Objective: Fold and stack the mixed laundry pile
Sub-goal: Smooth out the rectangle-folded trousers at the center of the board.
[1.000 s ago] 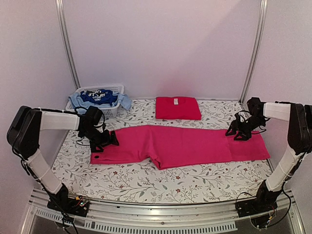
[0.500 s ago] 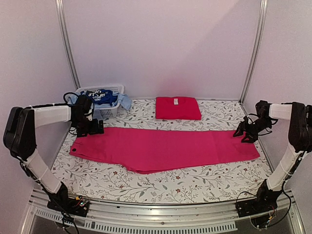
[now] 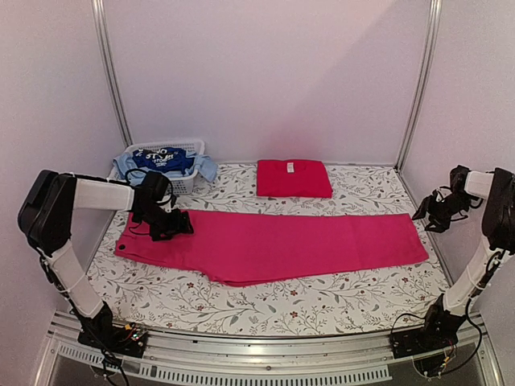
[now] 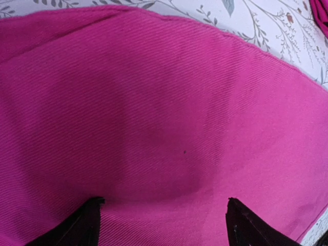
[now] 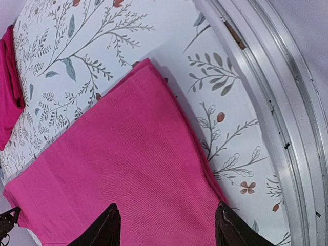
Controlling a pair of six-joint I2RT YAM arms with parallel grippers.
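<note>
I count one red piece folded at 12 o'clock. Pink trousers flat, unfolded. Blue laundry waits in basket at 10. Left gripper and right gripper spread, empty.

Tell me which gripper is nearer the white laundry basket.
Left. The left gripper is over the pink garment at its left end, just in front of the basket. The right gripper is past the garment's other end, far off to the right.

White basket, floral-print table
</note>
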